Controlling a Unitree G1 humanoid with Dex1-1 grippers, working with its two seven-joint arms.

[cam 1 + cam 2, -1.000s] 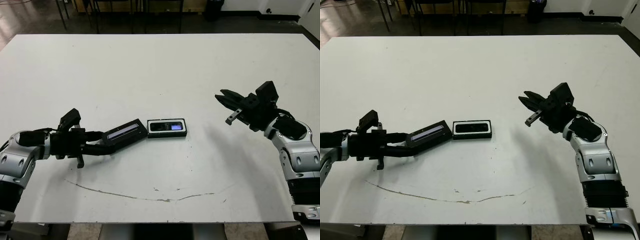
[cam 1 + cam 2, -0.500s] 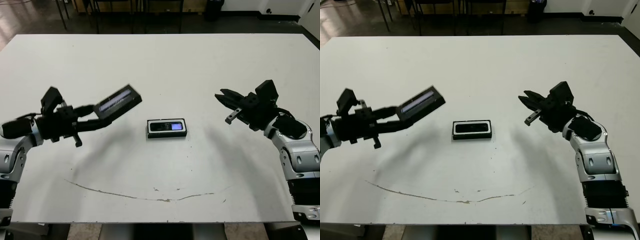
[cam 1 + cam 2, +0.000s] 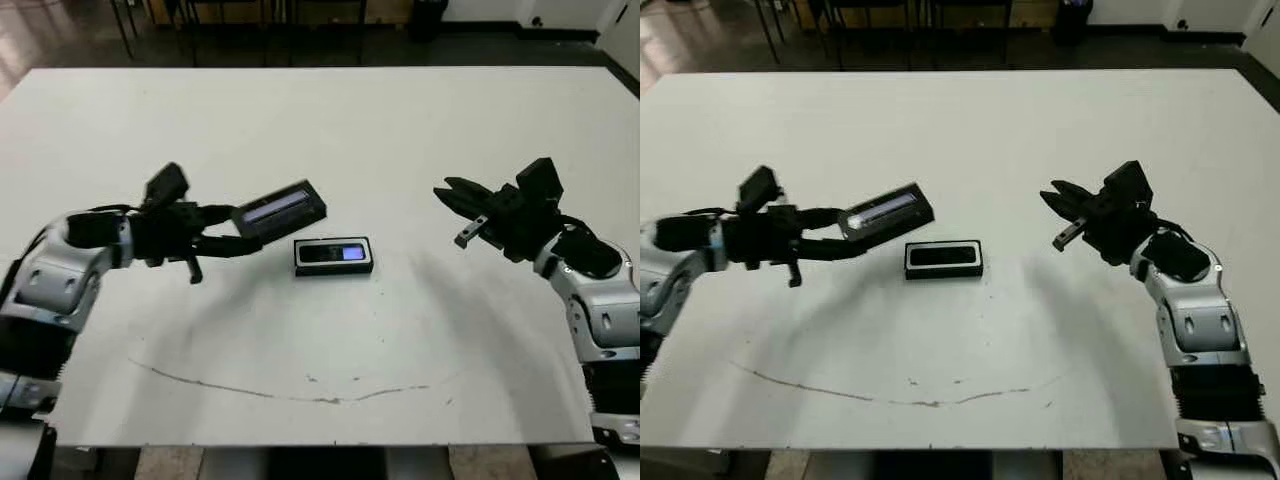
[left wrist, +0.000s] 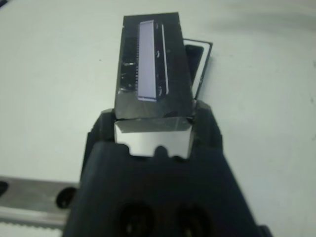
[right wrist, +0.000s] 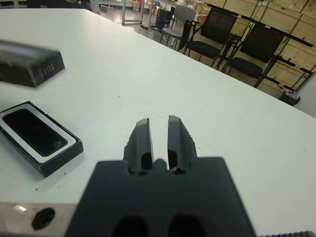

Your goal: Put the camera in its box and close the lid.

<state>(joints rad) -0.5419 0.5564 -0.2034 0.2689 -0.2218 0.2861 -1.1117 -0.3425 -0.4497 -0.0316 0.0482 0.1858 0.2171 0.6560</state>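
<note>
1. The left gripper (image 3: 232, 240) grasps the lid (image 3: 279, 209) by one short end, its fingers (image 3: 218, 214) clamped on the two long sides at that end.
2. The lid is in the air, clear of the table (image 3: 320, 130), tilted so its far end sits higher, with the pale strip facing up.
3. The lid's free end reaches out from the gripper toward the box (image 3: 334, 256); it hangs just behind and to the left of the box, apart from it.
4. In the left wrist view the lid (image 4: 152, 74) covers most of the box (image 4: 200, 61), of which only one corner shows beyond the lid's edge.
5. The box lies flat near the table's middle, between the two arms, uncovered.
6. The camera (image 3: 335, 253) lies inside the box with its screen dark but for a bluish reflection toward the right end in the left eye view.
7. The right gripper (image 3: 460, 200) hovers above the table well to the right of the box, empty, with its fingers (image 5: 142, 143) nearly together and only a narrow gap between them.
</note>
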